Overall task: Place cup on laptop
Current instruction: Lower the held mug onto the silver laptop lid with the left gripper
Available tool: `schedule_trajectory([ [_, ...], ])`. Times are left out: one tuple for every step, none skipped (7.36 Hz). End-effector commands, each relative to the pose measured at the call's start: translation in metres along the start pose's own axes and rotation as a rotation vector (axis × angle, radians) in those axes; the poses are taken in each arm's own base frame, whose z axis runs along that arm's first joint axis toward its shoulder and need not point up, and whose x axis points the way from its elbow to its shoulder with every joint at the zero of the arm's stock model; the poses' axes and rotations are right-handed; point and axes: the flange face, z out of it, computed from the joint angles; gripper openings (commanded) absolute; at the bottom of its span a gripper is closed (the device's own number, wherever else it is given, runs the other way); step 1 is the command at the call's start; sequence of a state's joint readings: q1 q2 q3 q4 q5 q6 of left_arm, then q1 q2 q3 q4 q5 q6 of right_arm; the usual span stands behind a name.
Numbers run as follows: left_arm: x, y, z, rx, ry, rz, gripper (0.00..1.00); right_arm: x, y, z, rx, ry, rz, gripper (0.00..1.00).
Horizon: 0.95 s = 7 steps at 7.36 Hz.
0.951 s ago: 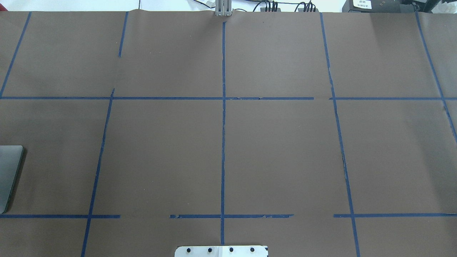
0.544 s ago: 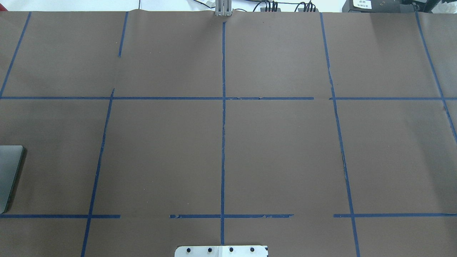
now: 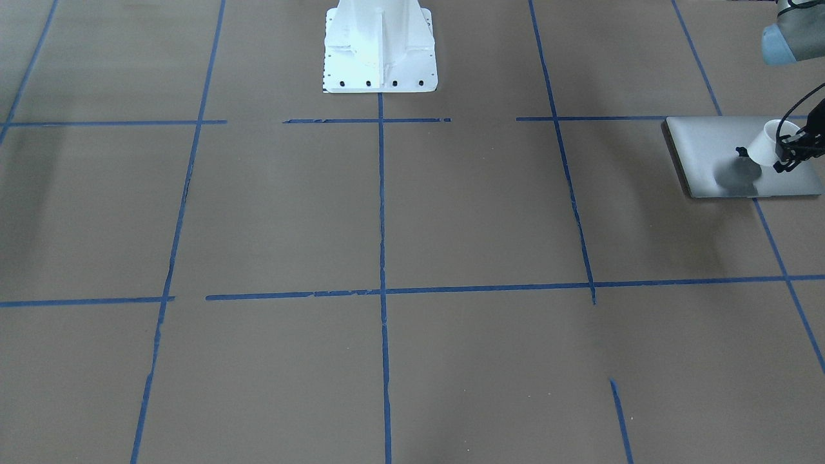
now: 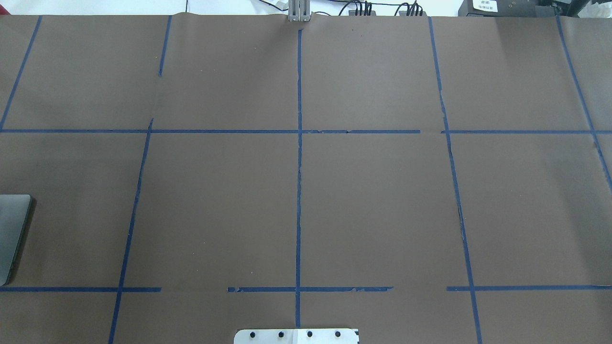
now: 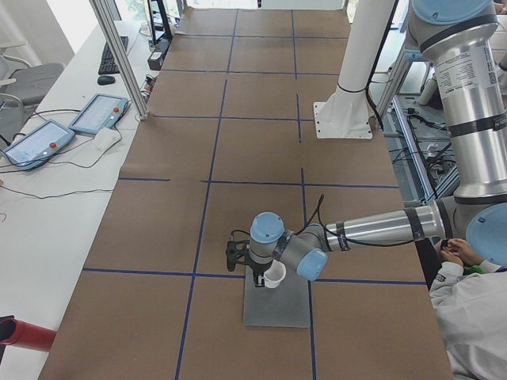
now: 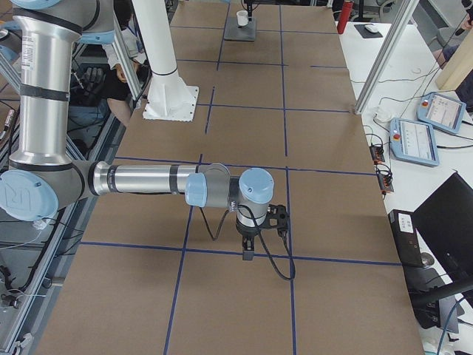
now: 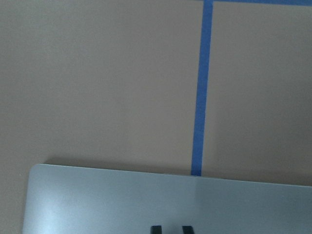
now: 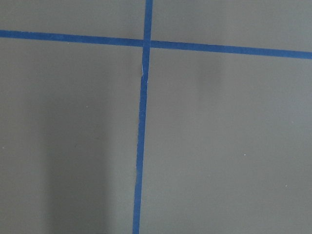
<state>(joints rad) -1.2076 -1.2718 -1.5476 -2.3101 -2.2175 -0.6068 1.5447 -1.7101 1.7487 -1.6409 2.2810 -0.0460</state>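
The silver-grey laptop (image 3: pixel 709 145) lies flat at the robot's left end of the table; its corner shows at the left edge of the overhead view (image 4: pixel 12 234). The small white cup (image 3: pixel 765 144) hangs tilted just above the lid, casting a shadow on it. My left gripper (image 3: pixel 785 154) is shut on the cup from the side. In the left wrist view the laptop (image 7: pixel 122 200) fills the bottom, the two fingertips (image 7: pixel 156 228) stand close together, and the cup is hidden. My right gripper (image 6: pixel 247 251) hangs over bare table far from the laptop; I cannot tell its state.
Brown paper with blue tape lines (image 4: pixel 299 191) covers the table. The white robot base (image 3: pixel 379 48) stands at the middle of the near edge. Teach pendants (image 6: pixel 417 137) and a person (image 5: pixel 475 317) are beside the table.
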Motion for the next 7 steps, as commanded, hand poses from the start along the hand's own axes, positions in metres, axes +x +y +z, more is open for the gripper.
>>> schedule_trajectory([
  [-0.0006,0.0071,0.0038,-0.018,0.002,0.011,0.0,0.0,0.0001,0.0,0.001,0.0,-0.001,1.0],
  [0.0026,0.0089,0.0052,-0.034,0.018,0.015,0.0,0.0001,0.0002,0.0001,-0.001,0.0,0.0,1.0],
  [0.0071,0.0102,0.0058,-0.051,0.044,0.021,0.0,0.0001,0.0002,0.0001,-0.001,0.0,0.0,1.0],
  [0.0088,0.0101,0.0047,-0.045,0.054,0.029,0.0,0.0,0.0001,0.0,0.001,0.0,-0.001,1.0],
  [0.0093,0.0103,0.0049,-0.045,0.055,0.033,0.0,0.0001,0.0002,0.0001,-0.001,0.0,0.0,1.0],
  [0.0088,0.0105,0.0054,-0.046,0.054,0.035,0.0,0.0,0.0001,0.0,0.001,0.0,-0.001,1.0],
  [0.0086,0.0105,0.0055,-0.047,0.054,0.034,0.0,0.0,0.0001,0.0,0.001,0.0,-0.001,1.0],
])
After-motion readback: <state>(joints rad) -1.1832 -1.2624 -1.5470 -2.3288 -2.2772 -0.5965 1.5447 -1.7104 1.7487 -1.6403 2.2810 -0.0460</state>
